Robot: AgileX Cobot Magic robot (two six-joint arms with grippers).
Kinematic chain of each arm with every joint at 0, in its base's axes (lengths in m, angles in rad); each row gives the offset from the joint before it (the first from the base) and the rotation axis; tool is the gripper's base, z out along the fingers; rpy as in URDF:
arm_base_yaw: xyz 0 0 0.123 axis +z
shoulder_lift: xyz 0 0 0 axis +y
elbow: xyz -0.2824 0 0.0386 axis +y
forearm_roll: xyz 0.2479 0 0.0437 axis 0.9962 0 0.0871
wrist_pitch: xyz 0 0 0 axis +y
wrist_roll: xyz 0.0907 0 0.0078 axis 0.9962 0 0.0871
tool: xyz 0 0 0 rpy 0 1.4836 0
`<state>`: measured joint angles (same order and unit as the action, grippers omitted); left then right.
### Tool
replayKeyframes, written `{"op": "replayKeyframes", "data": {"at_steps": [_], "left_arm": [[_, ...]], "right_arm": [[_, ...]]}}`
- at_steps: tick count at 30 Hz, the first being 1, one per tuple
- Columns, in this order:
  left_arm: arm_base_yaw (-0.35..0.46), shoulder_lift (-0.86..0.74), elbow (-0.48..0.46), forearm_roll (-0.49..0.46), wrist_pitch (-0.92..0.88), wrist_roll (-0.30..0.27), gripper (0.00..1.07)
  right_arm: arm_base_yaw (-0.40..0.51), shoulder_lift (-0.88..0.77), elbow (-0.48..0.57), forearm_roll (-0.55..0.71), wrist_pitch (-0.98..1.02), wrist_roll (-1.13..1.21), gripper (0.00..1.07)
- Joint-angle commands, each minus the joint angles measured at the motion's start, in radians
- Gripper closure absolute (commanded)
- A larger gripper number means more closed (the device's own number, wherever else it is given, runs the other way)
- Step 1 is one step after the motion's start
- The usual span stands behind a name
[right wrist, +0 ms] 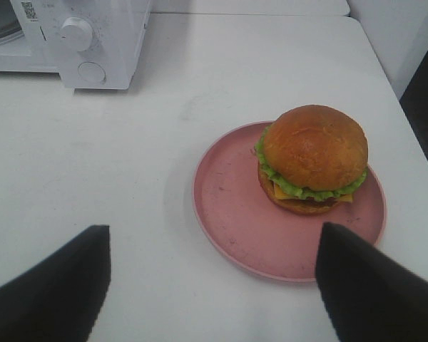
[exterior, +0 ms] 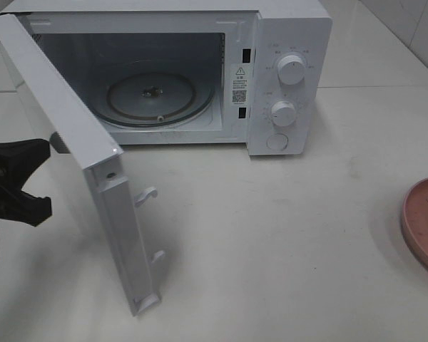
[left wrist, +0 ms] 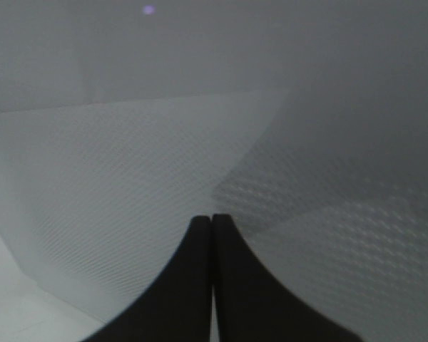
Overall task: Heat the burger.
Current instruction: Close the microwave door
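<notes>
At nine o'clock in the high view the left pincer (exterior: 53, 142) sits pressed against the outer face of the open microwave door (exterior: 93, 142), its jaws shut tight and holding nothing. The microwave (exterior: 285, 43) stands at twelve o'clock with its glass turntable (exterior: 159, 96) bare. At three o'clock only the rim of the pink plate (exterior: 422, 221) shows on the worktop (exterior: 271, 249). The right pincer (right wrist: 214, 285) hangs just short of that plate, jaws spread wide and empty. The burger (right wrist: 312, 158) rests on the plate towards its two o'clock side. It looks light but soft and stacked, the glossy bun probably slippery, so a gentle squeeze across the bun's sides seems best, or the layers may slide
</notes>
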<state>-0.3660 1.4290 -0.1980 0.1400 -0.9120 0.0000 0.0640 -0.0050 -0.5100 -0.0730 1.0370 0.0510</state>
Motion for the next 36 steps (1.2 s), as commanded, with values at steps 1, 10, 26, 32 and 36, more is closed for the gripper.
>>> {"op": "replayKeyframes", "data": {"at_steps": [1,10,26,32,36], "left_arm": [[-0.038,0.029,-0.010,0.006,-0.045,-0.008,1.07],[-0.176,0.157,-0.077,-0.119,-0.122,0.000,1.07],[-0.402,0.328,-0.319,-0.383,-0.110,0.102,1.07],[-0.432,0.378,-0.432,-0.448,-0.078,0.125,1.07],[-0.437,0.392,-0.475,-0.474,-0.064,0.166,1.07]], "right_arm": [[-0.005,-0.026,0.005,-0.001,-0.005,0.001,0.31],[-0.005,-0.026,0.005,-0.001,-0.005,0.001,0.31],[-0.005,-0.026,0.005,-0.001,-0.005,0.001,0.31],[-0.005,-0.026,0.005,-0.001,-0.005,0.001,0.31],[-0.005,-0.026,0.005,-0.001,-0.005,0.001,0.31]]}}
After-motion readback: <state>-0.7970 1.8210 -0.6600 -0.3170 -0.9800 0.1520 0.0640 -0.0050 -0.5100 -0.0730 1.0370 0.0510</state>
